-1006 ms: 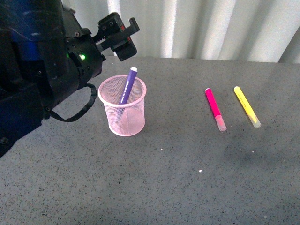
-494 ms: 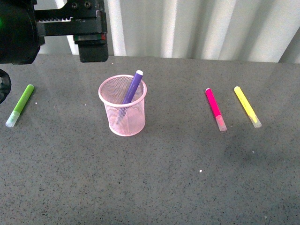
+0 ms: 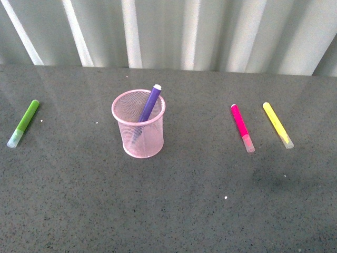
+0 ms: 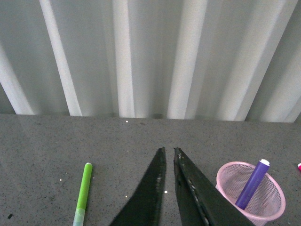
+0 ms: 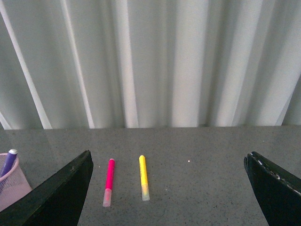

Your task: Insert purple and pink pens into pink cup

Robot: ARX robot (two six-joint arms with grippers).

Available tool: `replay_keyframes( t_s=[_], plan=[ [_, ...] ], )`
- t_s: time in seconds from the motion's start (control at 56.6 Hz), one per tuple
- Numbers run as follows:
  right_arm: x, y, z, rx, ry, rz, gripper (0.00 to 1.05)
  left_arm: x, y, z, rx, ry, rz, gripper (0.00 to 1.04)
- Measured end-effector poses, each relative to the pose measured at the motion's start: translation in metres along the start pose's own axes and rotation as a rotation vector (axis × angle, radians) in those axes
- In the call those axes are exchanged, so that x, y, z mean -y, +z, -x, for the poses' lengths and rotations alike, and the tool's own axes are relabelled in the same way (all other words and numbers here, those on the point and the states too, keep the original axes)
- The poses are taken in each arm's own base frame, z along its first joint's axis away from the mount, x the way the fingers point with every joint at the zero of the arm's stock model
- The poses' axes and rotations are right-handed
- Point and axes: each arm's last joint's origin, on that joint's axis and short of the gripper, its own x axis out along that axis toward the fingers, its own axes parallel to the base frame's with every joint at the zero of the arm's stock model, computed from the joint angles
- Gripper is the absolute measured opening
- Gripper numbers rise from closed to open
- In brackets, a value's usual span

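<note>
While the purple pen point(image 3: 148, 108) leans inside the cup point(image 3: 145, 143), the pink pen point(image 3: 241, 126) lies on the surface point(image 3: 184, 203) well to its right. Left claw point(image 4: 169, 149) is narrow and empty; right claw point(image 5: 168, 154) spreads wide.

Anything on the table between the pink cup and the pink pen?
No. Front view shows bare table between pink cup and pink pen.
</note>
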Motion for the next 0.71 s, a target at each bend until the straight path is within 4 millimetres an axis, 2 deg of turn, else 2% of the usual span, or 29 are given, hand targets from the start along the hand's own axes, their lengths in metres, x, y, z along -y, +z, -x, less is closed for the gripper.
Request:
replay_keyframes(
  t_s=[0.053,0.265,0.53,0.706],
  plan=[
    [0.000,0.000,0.000,0.000,0.000,0.000,0.98,-0.004,0.001,0.008,0.007,-0.002,0.001,0.04],
    [0.000,0.000,0.000,0.000,0.000,0.000,0.98,-0.019,0.001,0.038,0.008,0.006,-0.006,0.04],
    [0.000,0.000,0.000,0.000,0.000,0.000,0.98,-0.033,0.002,0.056,0.009,0.006,-0.005,0.04],
    [0.000,0.000,0.000,0.000,0.000,0.000,0.98,-0.034,0.006,0.065,0.023,0.009,-0.005,0.04]
  ],
)
